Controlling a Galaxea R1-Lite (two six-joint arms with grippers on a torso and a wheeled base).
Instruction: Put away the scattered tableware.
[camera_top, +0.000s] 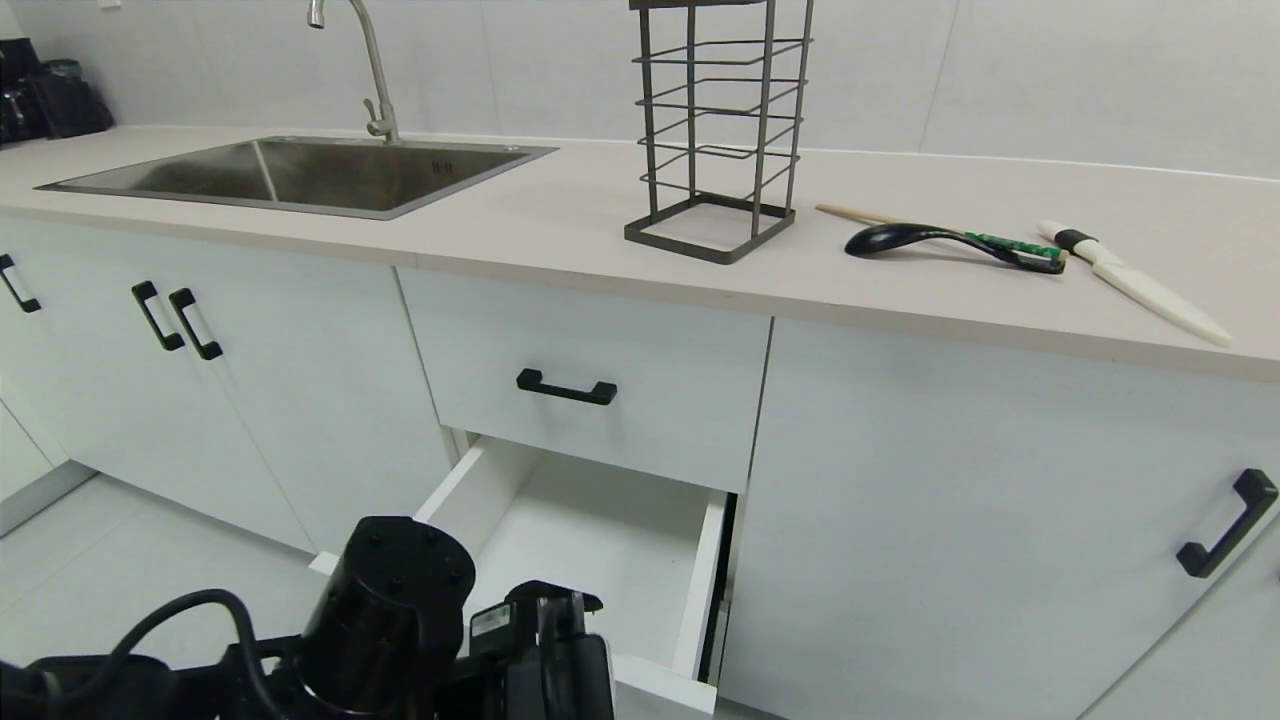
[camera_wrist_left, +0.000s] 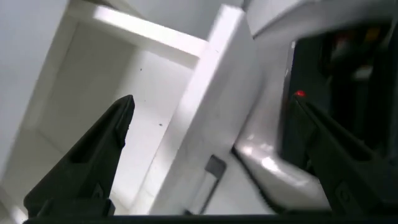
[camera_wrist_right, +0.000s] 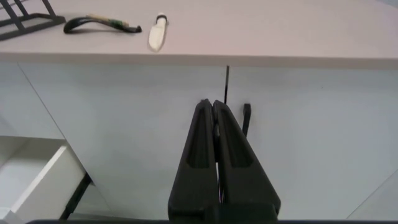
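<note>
Progress looks early: nearest, the left gripper (camera_wrist_left: 211, 106) gapes wide and empty at the open lower drawer (camera_top: 705, 580), the right gripper (camera_wrist_right: 213, 106) is closed on nothing, and beyond, the black ladle (camera_top: 900, 238) and white knife (camera_top: 1140, 280) lie unstowed on the counter (camera_top: 560, 220).

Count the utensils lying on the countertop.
3, right of the dark wire rack: a black spoon with green-patterned handle, a thin wooden stick behind it, a white knife with black band farthest right.
</note>
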